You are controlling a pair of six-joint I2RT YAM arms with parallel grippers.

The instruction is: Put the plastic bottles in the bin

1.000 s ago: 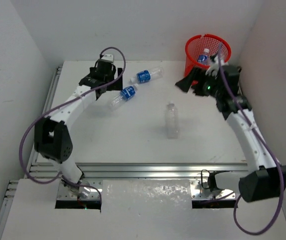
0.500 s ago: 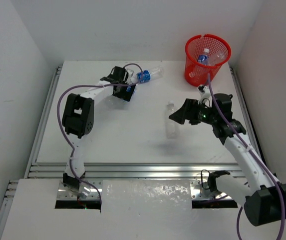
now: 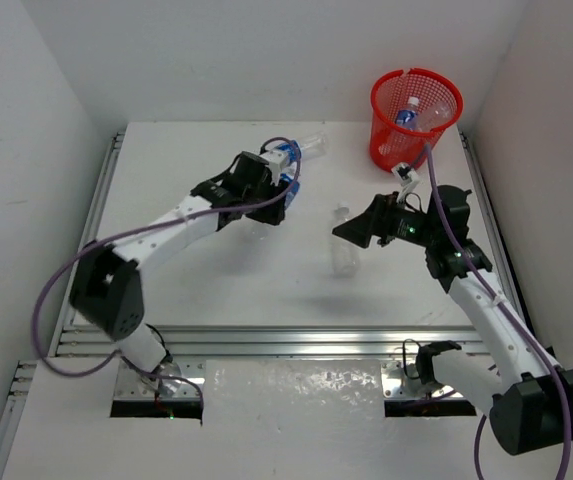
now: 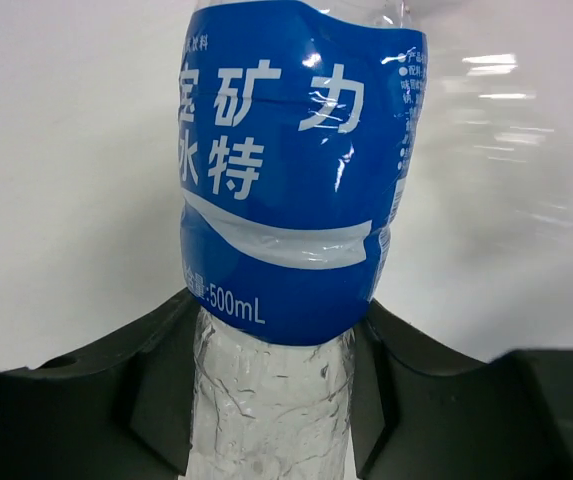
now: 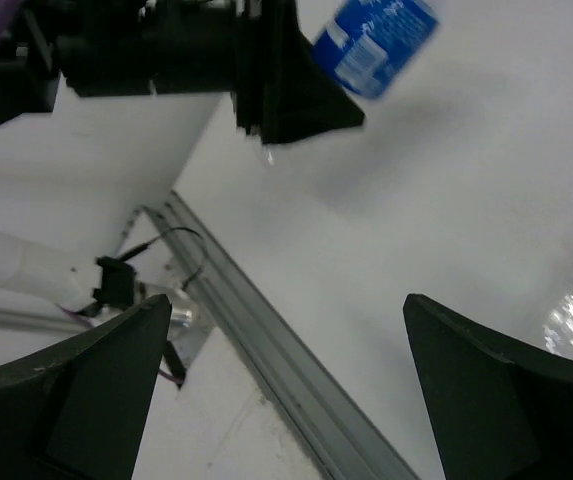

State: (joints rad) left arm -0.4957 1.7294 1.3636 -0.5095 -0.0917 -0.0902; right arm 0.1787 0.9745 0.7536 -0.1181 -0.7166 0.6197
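My left gripper [image 4: 278, 335] is shut on a clear plastic bottle with a blue label [image 4: 286, 190], its black fingers [image 4: 161, 390] pressing the crinkled body on both sides. From above, this gripper [image 3: 274, 190] is over the table's middle back with the bottle [image 3: 289, 184] in it. Another blue-labelled bottle [image 3: 304, 147] lies just behind. A plain clear bottle [image 3: 344, 243] is at the centre, with my open right gripper [image 3: 350, 231] at its upper end and empty [image 5: 286, 320]. The red mesh bin [image 3: 416, 140] stands at the back right with bottles inside.
The left arm's purple cable [image 3: 66, 270] loops over the left side of the table. An aluminium rail [image 3: 286, 335] runs along the table's near edge. White walls close in on both sides and behind the bin.
My left gripper has moved right, toward the centre, and shut on the blue-labelled bottle. The right arm came down from the bin to the plain bottle and has since barely moved.
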